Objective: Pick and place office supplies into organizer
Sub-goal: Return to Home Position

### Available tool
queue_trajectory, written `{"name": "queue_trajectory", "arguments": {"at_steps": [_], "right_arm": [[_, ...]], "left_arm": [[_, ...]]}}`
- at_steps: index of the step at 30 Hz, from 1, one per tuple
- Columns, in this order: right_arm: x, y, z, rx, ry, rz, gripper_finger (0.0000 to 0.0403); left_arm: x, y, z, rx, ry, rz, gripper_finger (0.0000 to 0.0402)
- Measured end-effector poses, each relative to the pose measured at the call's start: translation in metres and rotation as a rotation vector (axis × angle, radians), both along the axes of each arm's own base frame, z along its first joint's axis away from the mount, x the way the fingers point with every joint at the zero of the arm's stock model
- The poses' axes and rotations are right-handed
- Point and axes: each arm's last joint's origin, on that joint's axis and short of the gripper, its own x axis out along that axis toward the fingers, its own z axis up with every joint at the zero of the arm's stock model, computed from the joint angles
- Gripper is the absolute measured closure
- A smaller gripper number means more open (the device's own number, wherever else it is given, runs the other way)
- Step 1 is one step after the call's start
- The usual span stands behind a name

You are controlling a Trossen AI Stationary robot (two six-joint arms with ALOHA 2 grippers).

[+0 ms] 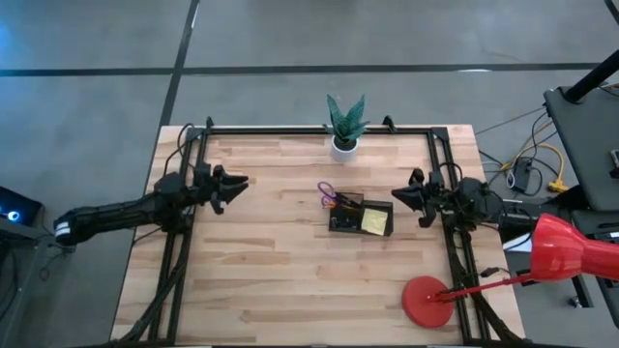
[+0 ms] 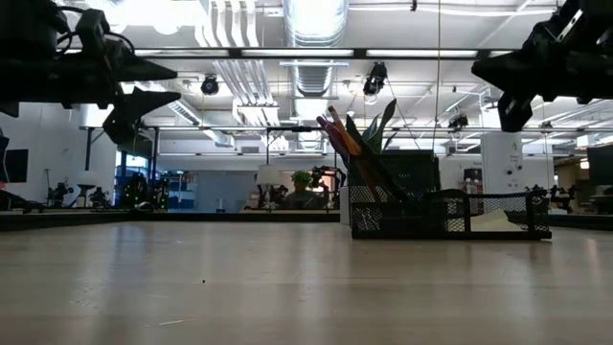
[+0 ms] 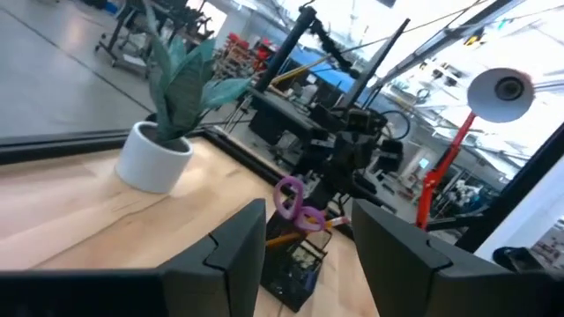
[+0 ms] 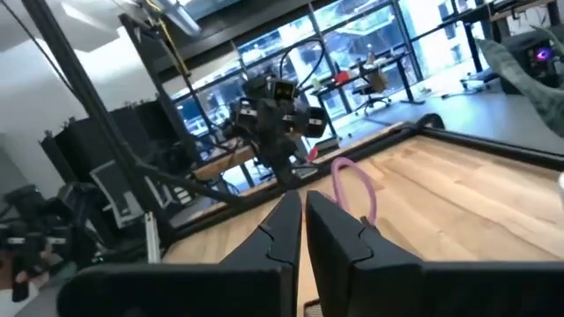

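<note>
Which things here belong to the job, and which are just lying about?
Job: black organizer; purple-handled scissors, pens and yellow sticky-note pad, all in it.
Lying about: potted plant at the far edge; red lamp by the right arm.
Left gripper and right gripper wait at the sides.

I'm running this from afar in a big open robotics lab: exposed ceiling ducts (image 2: pixel 308 29) and strip lights (image 2: pixel 230 54) cross the low view's top, and grey concrete floor (image 1: pixel 87 58) surrounds the wooden table (image 1: pixel 280 280) overhead.
</note>
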Motion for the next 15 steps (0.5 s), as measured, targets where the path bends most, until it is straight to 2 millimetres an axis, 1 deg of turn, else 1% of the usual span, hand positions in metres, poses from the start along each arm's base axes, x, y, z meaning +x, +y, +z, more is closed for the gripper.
{"name": "queue_trajectory", "arguments": {"at_steps": [9, 15], "right_arm": [[0.001, -0.003, -0.013, 0.021, 0.134, -0.02, 0.039], [0.002, -0.004, -0.015, 0.012, 0.156, -0.022, 0.039]], "left_arm": [[0.003, 0.001, -0.004, -0.013, 0.042, 0.0, 0.0246], [0.004, 0.001, -0.006, -0.018, 0.057, 0.0, 0.0246]]}}
